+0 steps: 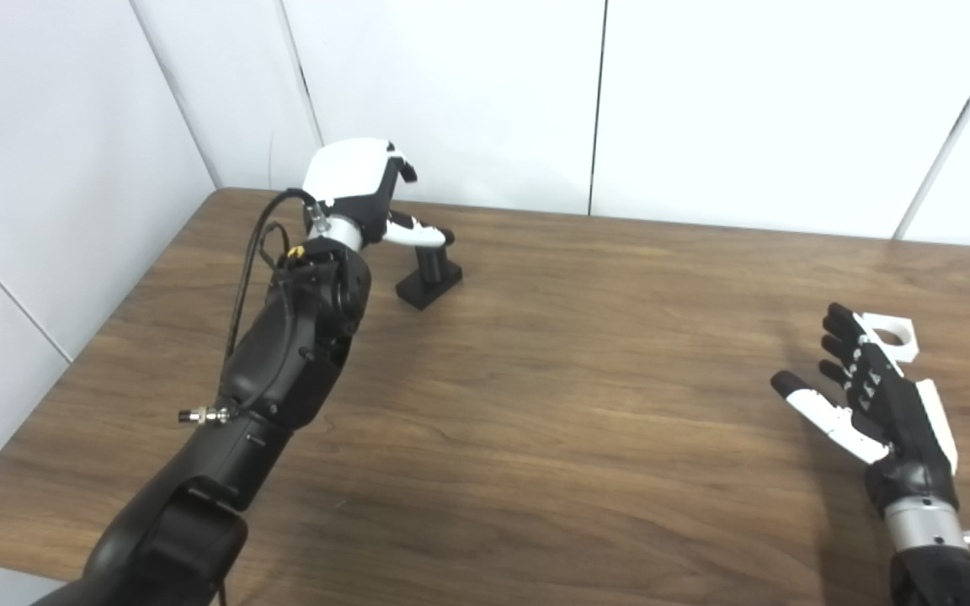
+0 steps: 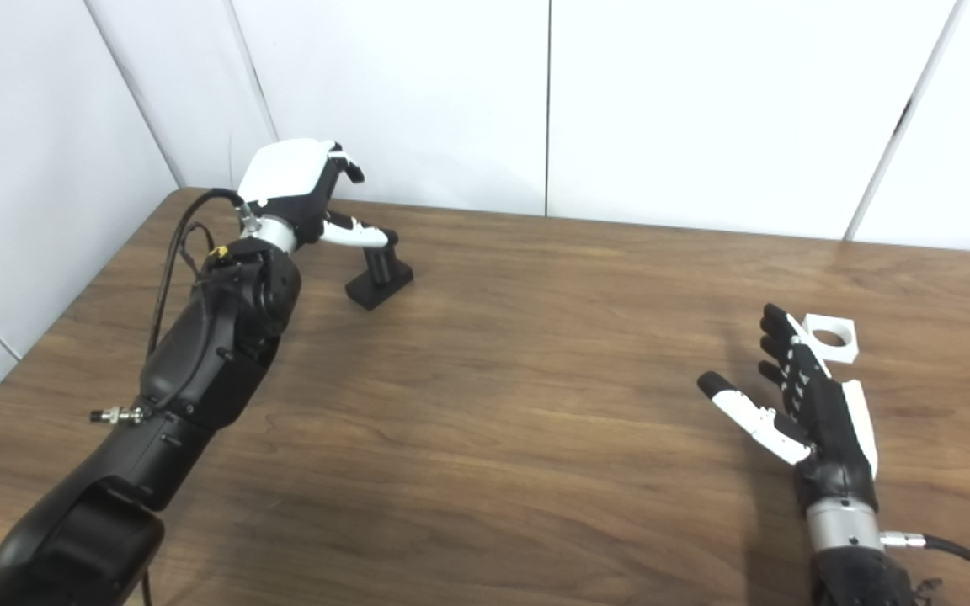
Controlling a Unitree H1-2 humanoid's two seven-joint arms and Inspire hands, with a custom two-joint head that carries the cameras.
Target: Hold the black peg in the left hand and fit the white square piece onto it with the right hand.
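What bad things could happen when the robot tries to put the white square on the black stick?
The black peg stands near the table's far left corner, the left hand only reaching over it, so a clumsy grab might tip it. The right hand is open beside the white square piece, so its fingers could push it away. Its round hole may also miss the peg.

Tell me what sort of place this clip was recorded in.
Probably a lab test bench: a bare dark wood-grain table set in a corner of plain white wall panels, holding only a black peg on a square base and a white square piece with a round hole.
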